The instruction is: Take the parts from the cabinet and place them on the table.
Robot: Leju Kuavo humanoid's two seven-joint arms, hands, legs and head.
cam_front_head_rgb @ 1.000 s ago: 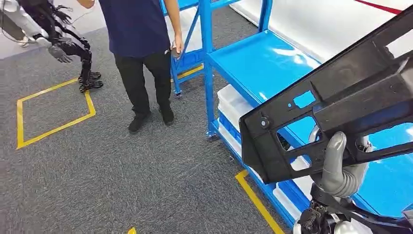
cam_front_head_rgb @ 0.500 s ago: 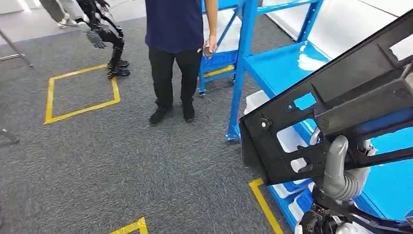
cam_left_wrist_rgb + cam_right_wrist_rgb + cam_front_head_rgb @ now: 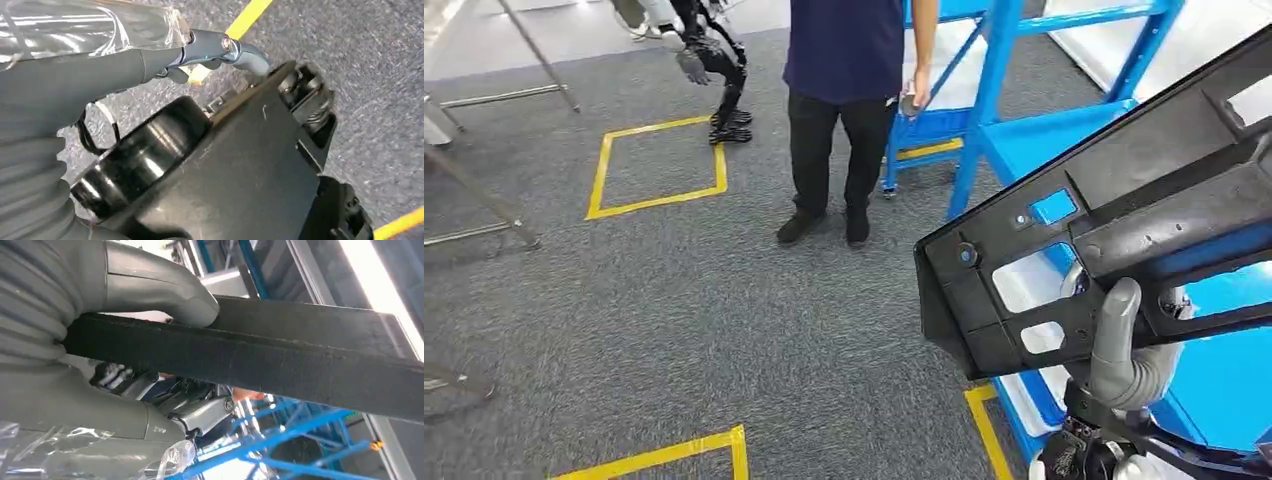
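Large black moulded plastic panel with cut-out windows (image 3: 1114,215) held up at near right, in front of the blue metal shelving rack (image 3: 1024,140). Right hand (image 3: 1129,350) grips its lower edge, grey thumb across the front. Left hand (image 3: 60,100): fingers open. Person in dark clothes (image 3: 844,90) standing far on grey carpet (image 3: 674,320).

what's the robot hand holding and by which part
The right robot hand grips the large black plastic part by a bar along its lower edge, thumb over the bar.

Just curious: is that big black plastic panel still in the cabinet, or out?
Out: the black plastic panel is held up by the right hand, above the carpet.
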